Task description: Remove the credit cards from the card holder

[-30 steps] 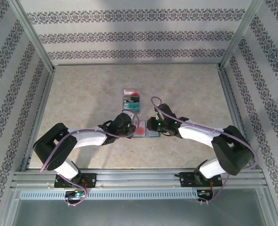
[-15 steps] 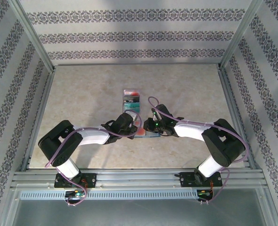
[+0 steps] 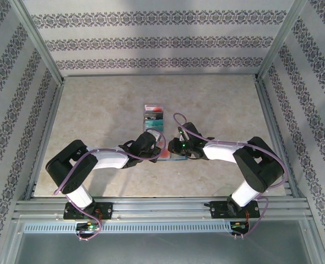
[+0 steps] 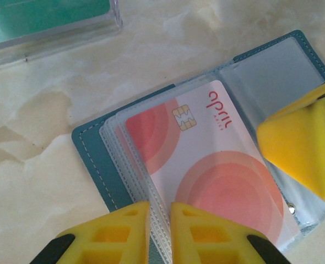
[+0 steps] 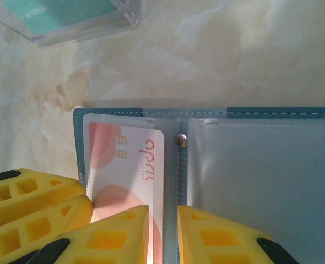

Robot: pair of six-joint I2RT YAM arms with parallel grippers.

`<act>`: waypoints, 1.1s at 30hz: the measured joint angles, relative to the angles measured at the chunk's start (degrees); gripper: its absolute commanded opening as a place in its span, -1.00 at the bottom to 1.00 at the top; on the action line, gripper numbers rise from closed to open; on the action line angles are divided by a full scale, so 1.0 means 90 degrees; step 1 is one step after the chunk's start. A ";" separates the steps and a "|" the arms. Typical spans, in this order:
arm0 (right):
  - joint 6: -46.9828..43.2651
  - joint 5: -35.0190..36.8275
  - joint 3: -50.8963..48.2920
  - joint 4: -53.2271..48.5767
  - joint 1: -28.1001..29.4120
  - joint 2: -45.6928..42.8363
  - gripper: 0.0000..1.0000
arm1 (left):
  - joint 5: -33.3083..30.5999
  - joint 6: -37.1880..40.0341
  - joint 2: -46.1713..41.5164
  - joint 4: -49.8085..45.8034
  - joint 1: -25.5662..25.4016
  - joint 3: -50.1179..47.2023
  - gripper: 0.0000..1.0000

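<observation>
Nearest to us, the left fingers (image 4: 145, 219) and the right fingers (image 5: 142, 221) meet from either side over the card holder (image 4: 93, 159), low on the counter (image 3: 96, 110). Each pair is drawn in to a narrow slit. The edges of the clear sleeves (image 4: 114, 144) run into the left slit, and the red-and-white card's (image 4: 206, 170) edge and its sleeve run into the right one. We cannot tell whether either pair is truly clamped on anything.

The card holder lies open and flat, just ahead of the arms in the middle of the counter, with its slate-blue cover showing around the sleeves. The red-and-white card sits inside a sleeve on the panel nearer the left arm. Its chip faces up, beside a small metal stud (image 5: 180, 139) at the fold. A yellow right finger rests on the other panel's sleeve.

Just beyond the holder, apart from it, we see a teal card (image 4: 41, 14) in a clear case (image 4: 69, 34). From above, a dark card (image 3: 153, 116) and another red-and-white one (image 3: 154, 109) line up behind it.
</observation>
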 measured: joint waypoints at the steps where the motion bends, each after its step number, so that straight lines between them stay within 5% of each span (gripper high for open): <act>1: 0.0010 -0.0017 -0.0002 0.0015 0.0000 0.0024 -0.56 | 0.0005 0.0000 0.0007 0.0019 0.0000 0.0000 -0.67; 16: 0.0058 -0.0265 -0.0005 0.0255 -0.0024 0.0134 -0.58 | 0.0027 -0.0002 0.0019 0.0044 0.0000 0.0000 -0.69; 33: 0.0253 -0.0765 -0.0350 0.0891 -0.0313 0.0090 -0.85 | 0.0027 -0.0027 0.0058 0.0044 0.0000 0.0046 -0.69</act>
